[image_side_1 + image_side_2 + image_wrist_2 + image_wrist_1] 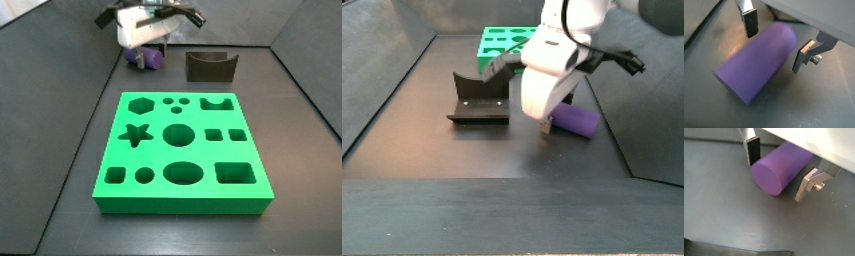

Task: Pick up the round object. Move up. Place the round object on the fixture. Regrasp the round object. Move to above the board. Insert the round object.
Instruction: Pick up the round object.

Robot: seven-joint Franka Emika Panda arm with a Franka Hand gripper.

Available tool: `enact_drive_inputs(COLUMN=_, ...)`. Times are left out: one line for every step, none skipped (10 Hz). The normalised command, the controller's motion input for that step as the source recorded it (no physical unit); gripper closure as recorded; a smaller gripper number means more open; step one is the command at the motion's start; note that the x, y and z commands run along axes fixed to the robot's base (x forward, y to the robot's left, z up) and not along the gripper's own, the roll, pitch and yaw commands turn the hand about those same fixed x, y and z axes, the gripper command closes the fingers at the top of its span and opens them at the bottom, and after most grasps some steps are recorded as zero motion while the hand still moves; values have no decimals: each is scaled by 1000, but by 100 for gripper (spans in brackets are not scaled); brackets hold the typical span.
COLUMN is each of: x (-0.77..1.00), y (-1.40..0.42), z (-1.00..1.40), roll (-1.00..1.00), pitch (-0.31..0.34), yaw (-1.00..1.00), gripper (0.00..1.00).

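On the grey floor, at 12 o'clock from the board [185,150] in a side view, I see the round object [152,60] only as a small purple patch under the white arm body. The fixture [210,66] stands near it at 3 o'clock, apart from it, with its U-notch empty. In that view I can see the fingers only in part.

A side view from the opposite end gives more: the round object [579,121] lies on its side on the floor, the fixture [480,99] well clear of it at 9 o'clock, and the board [508,41] behind at 12 o'clock. The arm hides most of the gripper [556,115] there.

Both wrist views show what the side views hide. The gripper [779,168] straddles the round object [779,169], one finger with its dark pad [752,152] on one flank and the silver finger plate [809,184] on the other. One shows the round flat end face; in a wrist view from a steeper angle, the round object [759,62] shows its full length.

The jaws stand wide. I see a narrow gap between each finger and the purple surface, so nothing is gripped. The gripper [772,42] is low, close to the floor.
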Motion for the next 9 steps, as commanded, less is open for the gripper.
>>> enact_drive_inputs(x=0, y=0, z=0, roll=0, pitch=-23, yaw=0, gripper=0)
enact_drive_inputs(x=-17, y=3, z=0, roll=33, pitch=0, yaw=0, gripper=0)
enact_drive_inputs(x=0, y=0, z=0, roll=0, pitch=0, yaw=0, gripper=0)
enact_drive_inputs(x=0, y=0, z=0, roll=0, pitch=0, yaw=0, gripper=100)
enact_drive_inputs(x=0, y=0, z=0, roll=0, pitch=0, yaw=0, gripper=100)
enact_drive_inputs(x=0, y=0, z=0, roll=0, pitch=0, yaw=0, gripper=100)
enact_drive_inputs(x=0, y=0, z=0, roll=0, pitch=0, yaw=0, gripper=100)
enact_drive_inputs(x=0, y=0, z=0, roll=0, pitch=0, yaw=0, gripper=100)
enact_drive_inputs(x=0, y=0, z=0, roll=0, pitch=0, yaw=0, gripper=100)
